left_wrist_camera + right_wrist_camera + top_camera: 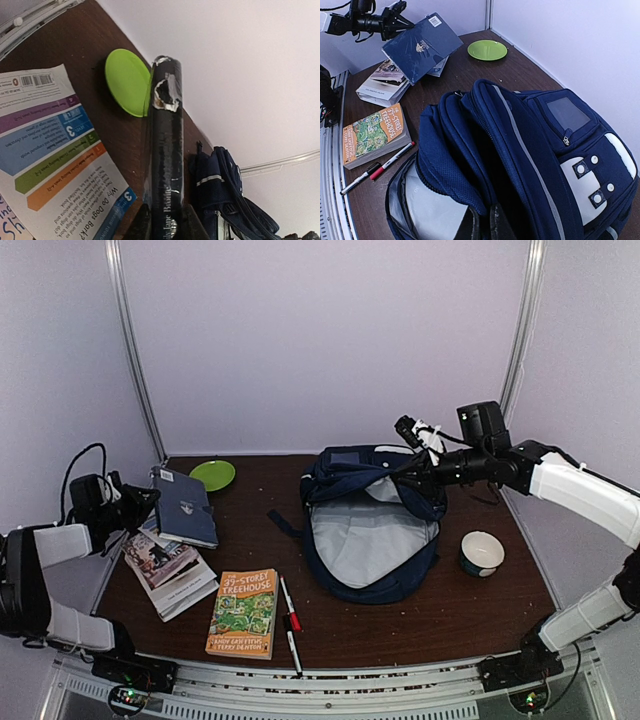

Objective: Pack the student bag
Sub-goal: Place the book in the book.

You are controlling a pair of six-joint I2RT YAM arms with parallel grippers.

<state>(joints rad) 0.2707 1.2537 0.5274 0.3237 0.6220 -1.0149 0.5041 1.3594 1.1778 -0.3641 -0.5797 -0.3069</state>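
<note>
- Your left gripper [128,506] is clamped on a dark navy hardback book [185,506]. The left wrist view shows the book's spine squeezed between both fingers [141,226].
- The book is held tilted at the far left of the dark brown table [450,612], above a loose stack of paperbacks and booklets [168,570].
- A round lime-green plate [212,475] lies just beyond the book, near the far wall.
- The student bag [370,540], a large navy-blue fabric backpack, lies right of centre on the table. Its main compartment gapes open towards you and shows the pale grey lining.
- Your right gripper [485,222] is closed on the fabric rim of the bag's opening, at the bag's far side.
- A white bowl with a dark green outside [482,553] stands just right of the bag, not touching it.
- An orange-and-green paperback titled "The 39-Storey Treehouse" [243,612] lies flat near the front edge, left of the bag.
- A red-capped marker [288,602] and a black-capped marker [293,650] lie just beside that paperback's right edge.
</note>
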